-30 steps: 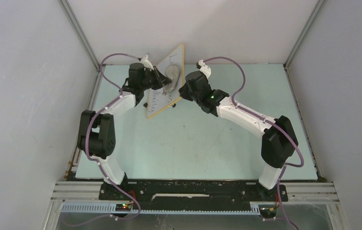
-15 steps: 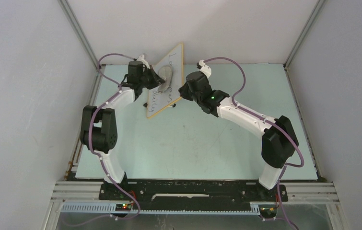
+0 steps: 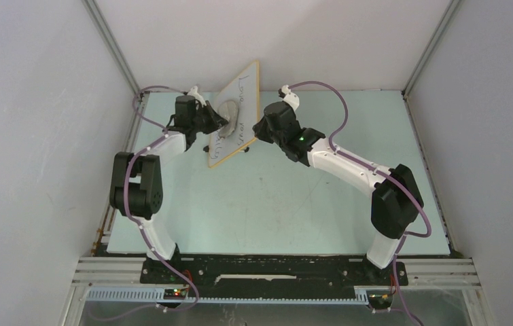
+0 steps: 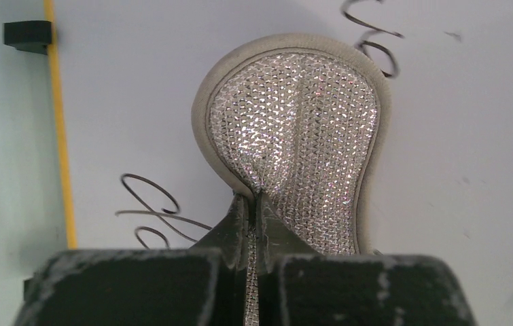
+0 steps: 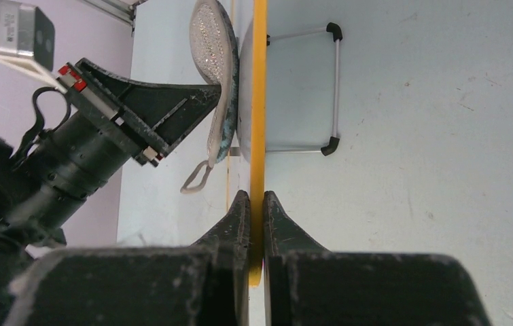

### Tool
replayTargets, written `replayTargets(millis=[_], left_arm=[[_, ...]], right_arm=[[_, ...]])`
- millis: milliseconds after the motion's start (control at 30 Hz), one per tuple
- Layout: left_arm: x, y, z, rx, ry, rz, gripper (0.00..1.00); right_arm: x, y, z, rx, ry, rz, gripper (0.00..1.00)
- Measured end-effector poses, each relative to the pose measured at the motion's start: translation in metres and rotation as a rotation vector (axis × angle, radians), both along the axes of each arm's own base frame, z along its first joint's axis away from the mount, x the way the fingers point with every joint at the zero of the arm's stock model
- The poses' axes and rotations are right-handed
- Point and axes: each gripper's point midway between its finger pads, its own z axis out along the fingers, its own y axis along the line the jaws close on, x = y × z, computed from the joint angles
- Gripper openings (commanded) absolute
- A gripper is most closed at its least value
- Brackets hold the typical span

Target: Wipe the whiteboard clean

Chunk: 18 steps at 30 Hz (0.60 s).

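1. Your left tool (image 4: 257, 204) is clenched on the neck of the grey pad (image 4: 297, 129), and the pad's flat face is pressed against the whiteboard (image 3: 245, 100)
2. Your right tool (image 5: 257, 202) is clamped edge-on over the board's orange frame (image 5: 259, 102), bracing it from the opposite side
3. The whiteboard stands steeply tilted on its wire stand (image 5: 335, 88) near the far left corner of the counter (image 3: 274, 204); its long axis runs diagonally from the left edge toward the far edge
4. The written face looks toward the left edge, so only the left arm can reach it
5. Dark handwriting (image 4: 151, 207) sits just beside the pad at both ends of the board; by my reading, your next stroke must travel along the long axis
6. The counter is pale and lightly scuffed, and the left side wall (image 3: 49, 136) stands close to the left arm's elbow, which may limit how far it can swing
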Motion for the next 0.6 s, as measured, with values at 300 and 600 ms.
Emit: replayTargets(millis=[300,600], left_arm=[[-0.043,-0.052,0.066,-0.049,-0.151,-0.131,0.00],[-0.039,-0.051,0.057,-0.092,-0.099,-0.096,0.00]], right_arm=[[-0.001,0.001,0.001,0.009,-0.007,0.009,0.00],[-0.002,0.000,0.000,0.011,-0.006,0.010,0.00]])
